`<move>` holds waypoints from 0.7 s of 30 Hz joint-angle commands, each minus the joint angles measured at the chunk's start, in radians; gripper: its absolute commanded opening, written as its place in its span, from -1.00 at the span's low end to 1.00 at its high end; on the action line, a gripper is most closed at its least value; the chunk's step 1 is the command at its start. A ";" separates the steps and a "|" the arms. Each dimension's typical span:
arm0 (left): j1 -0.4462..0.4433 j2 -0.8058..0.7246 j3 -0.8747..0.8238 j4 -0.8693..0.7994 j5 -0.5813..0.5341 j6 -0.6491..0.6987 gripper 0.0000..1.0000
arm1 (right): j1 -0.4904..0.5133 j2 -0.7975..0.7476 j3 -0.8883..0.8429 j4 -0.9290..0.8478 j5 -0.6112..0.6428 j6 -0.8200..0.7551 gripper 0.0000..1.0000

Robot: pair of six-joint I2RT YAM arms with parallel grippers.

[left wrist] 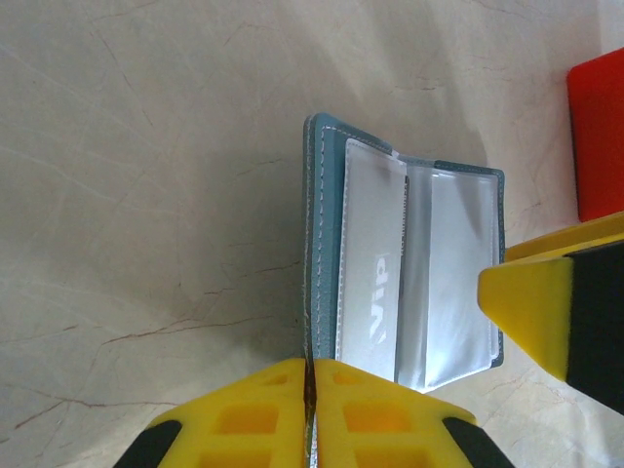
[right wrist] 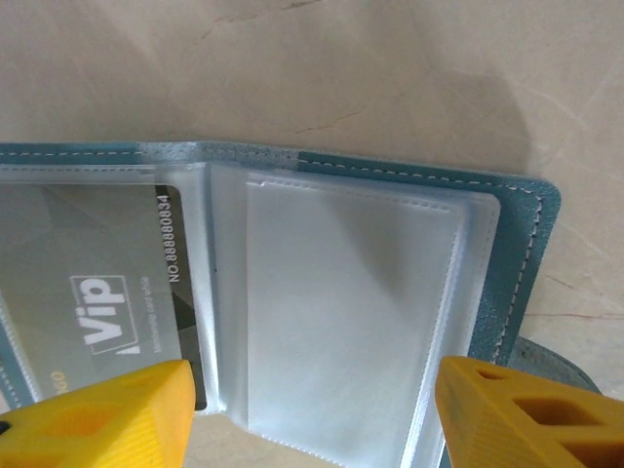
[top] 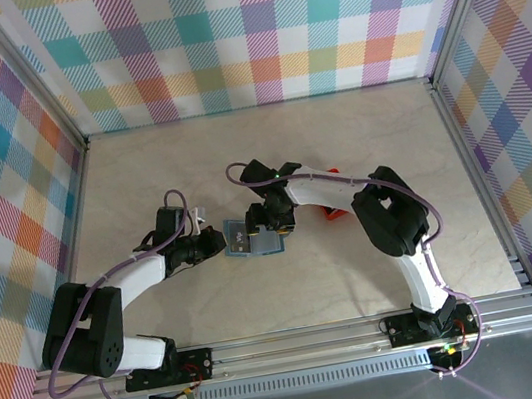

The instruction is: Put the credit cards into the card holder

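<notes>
Left gripper (left wrist: 312,414) pinches shut, apparently on the stitched cover edge of the card holder (left wrist: 327,244); open counter (left wrist: 146,195) lies beyond that edge. Holder lies open, VIP credit card (right wrist: 107,283) in one clear pocket. Right gripper (right wrist: 314,380) spread wide over the neighbouring pocket. Red tray (left wrist: 597,136) near, apart.

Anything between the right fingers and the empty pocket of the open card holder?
Nothing visible. The right gripper is open, its fingers either side of the empty pocket. The empty-looking clear pocket lies bare ahead of them. One VIP card sits in the neighbouring pocket. The left gripper is shut on the holder's cover edge.
</notes>
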 commanded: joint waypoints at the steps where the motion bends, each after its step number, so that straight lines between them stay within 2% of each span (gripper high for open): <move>1: 0.007 -0.014 -0.018 0.008 0.015 -0.007 -0.80 | -0.002 0.029 0.032 -0.018 -0.014 -0.009 0.32; 14: 0.005 -0.012 -0.019 0.012 0.020 -0.008 -0.81 | -0.001 0.043 0.039 -0.009 -0.032 -0.013 0.31; 21: 0.005 -0.010 -0.019 0.012 0.019 -0.008 -0.81 | 0.000 0.006 0.049 -0.038 0.027 -0.015 0.30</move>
